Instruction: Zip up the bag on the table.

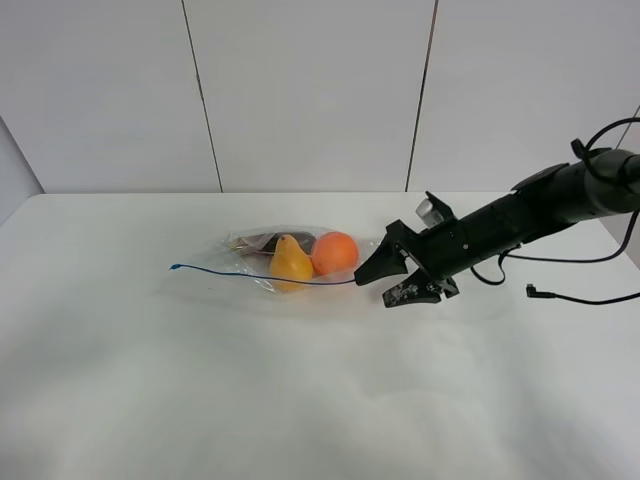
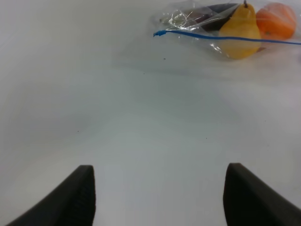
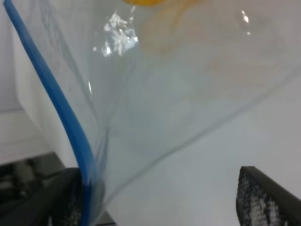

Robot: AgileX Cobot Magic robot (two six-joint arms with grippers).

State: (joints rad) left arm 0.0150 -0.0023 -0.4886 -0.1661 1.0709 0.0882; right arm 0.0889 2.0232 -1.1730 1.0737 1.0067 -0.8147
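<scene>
The clear bag (image 1: 290, 258) lies on the white table (image 1: 300, 400) with an orange (image 1: 335, 252), a yellow pear (image 1: 290, 262) and a dark item (image 1: 262, 241) inside. Its blue zipper strip (image 1: 250, 275) runs along the near edge. My right gripper (image 1: 385, 280) is at the strip's right end, jaws apart. In the right wrist view the strip (image 3: 56, 103) runs down beside one finger (image 3: 47, 197) and the bag film (image 3: 178, 84) spans the open gripper (image 3: 155, 202). My left gripper (image 2: 160, 197) is open and empty, well short of the bag (image 2: 225, 23).
A black cable (image 1: 580, 297) loops out from the right arm at the far right. A panelled white wall stands behind the table. The left arm does not show in the exterior high view.
</scene>
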